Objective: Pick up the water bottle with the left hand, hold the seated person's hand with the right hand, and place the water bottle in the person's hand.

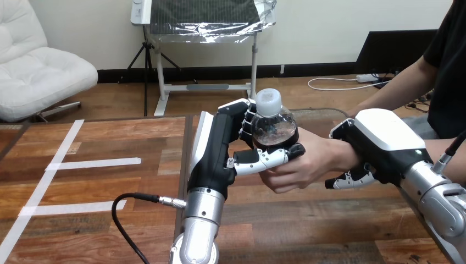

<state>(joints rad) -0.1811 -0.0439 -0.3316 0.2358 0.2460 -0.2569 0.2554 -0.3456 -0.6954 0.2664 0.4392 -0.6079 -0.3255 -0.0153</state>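
Handover step, frame centre: left hand [220, 148] wrapped round bottle [272, 124], resting on person's hand [299, 165]; right hand [379, 143] clasps the wrist [343, 154]. Next: left hand opens slowly, w/o tipping it.

A pale wall [329, 22] runs across the back, with a black baseboard [308, 70] along its foot. The floor [220, 102] is brown wood. A white padded chair [38, 71] stands at the left. In the middle a white stand [254, 60] carries a panel [203, 14] edged with crinkled foil, with a black tripod [145, 60] beside it. At the right a dark board [393, 49] leans above a power strip [365, 78]. The wooden table [110, 137] bears white tape lines [93, 163].
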